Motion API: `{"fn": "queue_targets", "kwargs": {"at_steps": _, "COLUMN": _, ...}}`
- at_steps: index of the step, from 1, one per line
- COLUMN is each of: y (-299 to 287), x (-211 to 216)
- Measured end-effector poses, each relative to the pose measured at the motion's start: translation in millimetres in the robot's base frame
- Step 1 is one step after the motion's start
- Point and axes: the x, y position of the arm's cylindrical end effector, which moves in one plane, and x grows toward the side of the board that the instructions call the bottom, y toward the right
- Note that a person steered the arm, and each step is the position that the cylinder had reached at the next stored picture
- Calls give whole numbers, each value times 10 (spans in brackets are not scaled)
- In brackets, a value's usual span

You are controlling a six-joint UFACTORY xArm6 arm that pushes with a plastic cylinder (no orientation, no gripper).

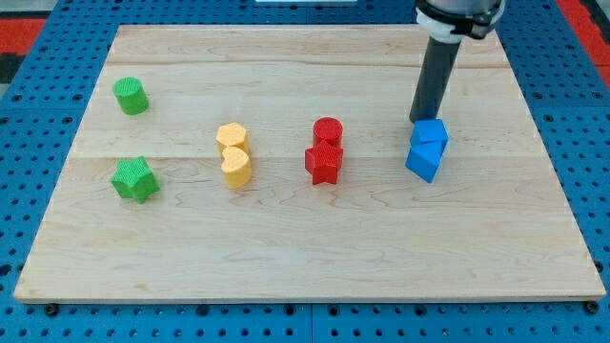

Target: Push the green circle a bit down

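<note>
The green circle (131, 96) stands at the view's upper left on the wooden board (305, 238). A green star (133, 179) lies below it. My tip (420, 119) is far off at the view's right, just above the upper blue block (432, 132) and touching or nearly touching it. A second blue block (423, 160) sits right below the first.
Two yellow blocks (233, 154) stand stacked one below the other left of centre. A red circle (328, 131) sits directly above a red star (324, 164) at centre. The board lies on a blue pegboard surface (29, 124).
</note>
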Motion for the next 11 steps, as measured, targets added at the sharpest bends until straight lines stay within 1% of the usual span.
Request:
{"fn": "queue_targets", "kwargs": {"at_steps": 1, "y": 0, "x": 82}}
{"fn": "queue_targets", "kwargs": {"at_steps": 2, "y": -3, "x": -222}}
{"fn": "queue_targets", "kwargs": {"at_steps": 3, "y": -313, "x": -650}}
{"fn": "queue_targets", "kwargs": {"at_steps": 5, "y": -1796, "x": -1222}}
{"fn": "queue_targets", "kwargs": {"at_steps": 6, "y": -2425, "x": -1283}}
{"fn": "queue_targets", "kwargs": {"at_steps": 7, "y": -3076, "x": -1191}}
{"fn": "queue_targets", "kwargs": {"at_steps": 8, "y": -3664, "x": -1191}}
{"fn": "queue_targets", "kwargs": {"at_steps": 9, "y": -3977, "x": -1105}}
{"fn": "queue_targets", "kwargs": {"at_steps": 11, "y": -3970, "x": -602}}
